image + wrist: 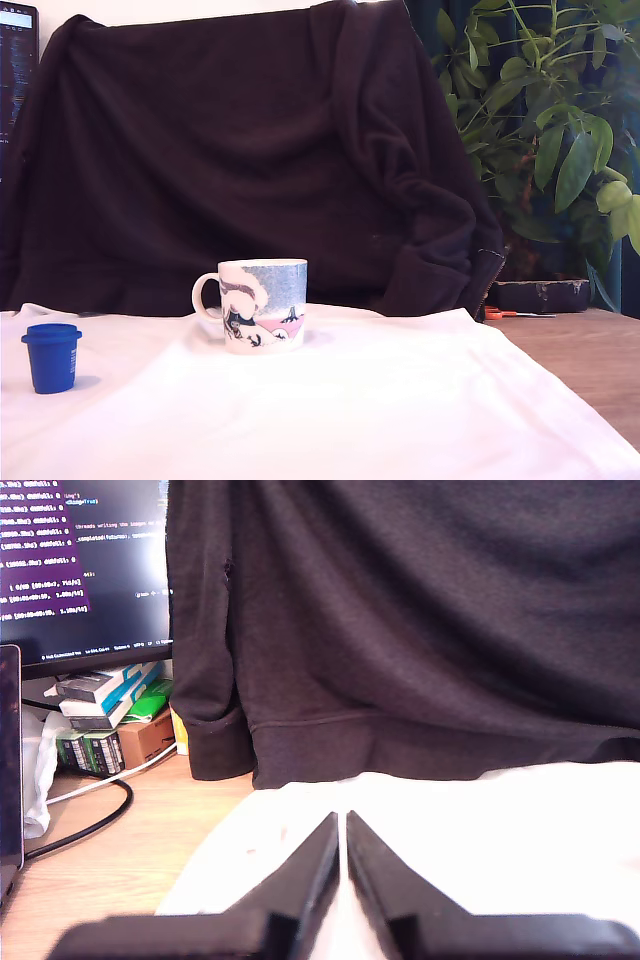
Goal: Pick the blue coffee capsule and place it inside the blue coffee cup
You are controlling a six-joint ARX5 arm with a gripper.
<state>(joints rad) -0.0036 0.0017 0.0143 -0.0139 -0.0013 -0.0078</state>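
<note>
The exterior view sits low and close, facing level across the white cloth (pixel 350 400) toward the dark garment (pixel 250 150). The wrist view looks level past its claw (pixel 342 825) at both.

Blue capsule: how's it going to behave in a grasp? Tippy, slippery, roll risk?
The blue coffee capsule looks like small rigid plastic, so probably light and stiff. It stands upright on soft white cloth with its wider rim on top, so a sideways nudge may tip it. Once down, the tapered body would likely roll in a curve.
</note>
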